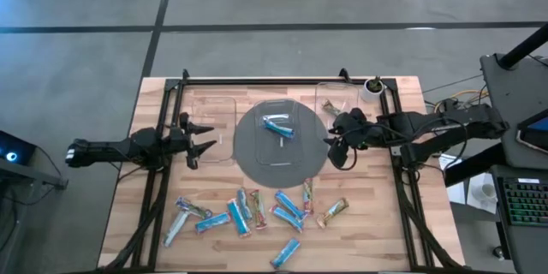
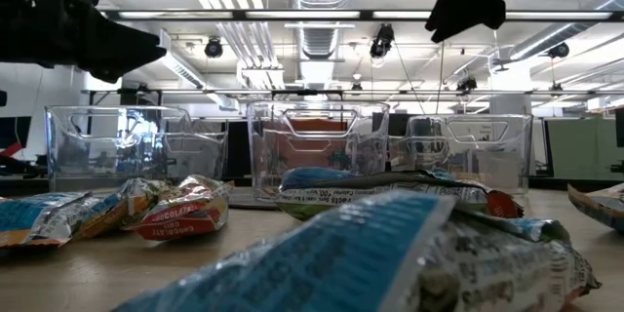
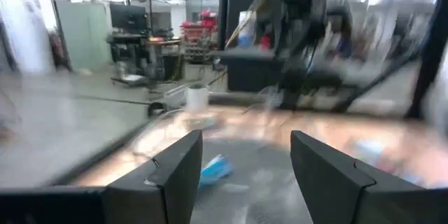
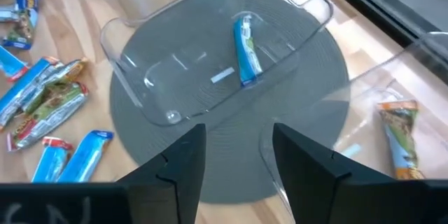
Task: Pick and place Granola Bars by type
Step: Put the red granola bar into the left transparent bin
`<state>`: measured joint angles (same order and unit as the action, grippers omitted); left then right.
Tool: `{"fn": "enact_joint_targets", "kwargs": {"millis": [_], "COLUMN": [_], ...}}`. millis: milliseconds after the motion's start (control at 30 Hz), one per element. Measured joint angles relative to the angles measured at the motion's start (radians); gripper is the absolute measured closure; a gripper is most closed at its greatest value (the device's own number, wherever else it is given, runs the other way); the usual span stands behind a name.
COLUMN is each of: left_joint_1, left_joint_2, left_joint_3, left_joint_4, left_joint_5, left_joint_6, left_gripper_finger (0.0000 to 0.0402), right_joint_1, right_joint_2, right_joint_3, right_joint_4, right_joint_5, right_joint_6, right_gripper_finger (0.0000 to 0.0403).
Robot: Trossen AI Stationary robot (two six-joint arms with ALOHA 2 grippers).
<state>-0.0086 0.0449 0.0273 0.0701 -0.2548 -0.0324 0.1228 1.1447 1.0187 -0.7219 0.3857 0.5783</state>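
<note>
High view, right gripper (image 1: 336, 144) parted, empty, at grey plate (image 1: 248, 150) edge, left gripper (image 1: 202, 140) parted.

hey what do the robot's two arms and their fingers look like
Both arms are dark, near-black jointed links. The left gripper and right gripper each end in two flat, wedge-shaped black fingers. Thin dark cables trail from the right arm's base.

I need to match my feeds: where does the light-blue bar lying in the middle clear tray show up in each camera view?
High view: the blue bar lies in the middle tray on the grey plate.
Low view: cannot tell; loose bars block the tray floor.
Left wrist view: a blue smear beyond the fingers, likely it.
Right wrist view: the bar lies in the tray.
Shared landmark: the grey plate.
</note>
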Motion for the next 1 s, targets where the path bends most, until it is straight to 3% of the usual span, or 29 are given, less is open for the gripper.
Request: {"fn": "enact_joint_targets", "kwargs": {"millis": [100,200,400,567,667,833,1000], "left_joint_1": [-0.003,-0.001,-0.001,-0.001,-0.001,-0.001,-0.002], "left_joint_2": [0.004,0.005,0.002,0.004,0.004,0.005,0.025], "left_joint_3": [0.0,0.0,0.001,0.0,0.0,0.001,0.034], "left_joint_4": [0.126,0.237,0.423,0.499,0.565,0.6,0.56], "left_joint_5": [0.069,0.023,-0.12,-0.384,-0.475,-0.4,-0.11], "left_joint_6": [-0.433,-0.689,-0.755,-0.74,-0.789,-0.764,-0.851], "left_gripper_finger": [0.0202,0.0202,0.0202,0.0202,0.0202,0.0202,0.0202], "right_joint_1": [-0.003,-0.01,-0.059,-0.101,-0.111,-0.111,-0.108], "right_joint_2": [0.015,0.029,0.081,0.131,0.162,0.223,0.297], "right_joint_3": [-0.008,-0.008,0.001,0.002,0.015,0.08,0.168], "right_joint_4": [0.04,0.098,0.227,0.328,0.346,0.294,0.135], "right_joint_5": [-0.003,-0.002,-0.003,-0.081,-0.102,-0.171,-0.23], "right_joint_6": [0.004,0.0,0.001,0.051,0.063,0.053,0.006], "right_gripper_finger": [0.0248,0.0247,0.0246,0.0246,0.0246,0.0246,0.0246]}}
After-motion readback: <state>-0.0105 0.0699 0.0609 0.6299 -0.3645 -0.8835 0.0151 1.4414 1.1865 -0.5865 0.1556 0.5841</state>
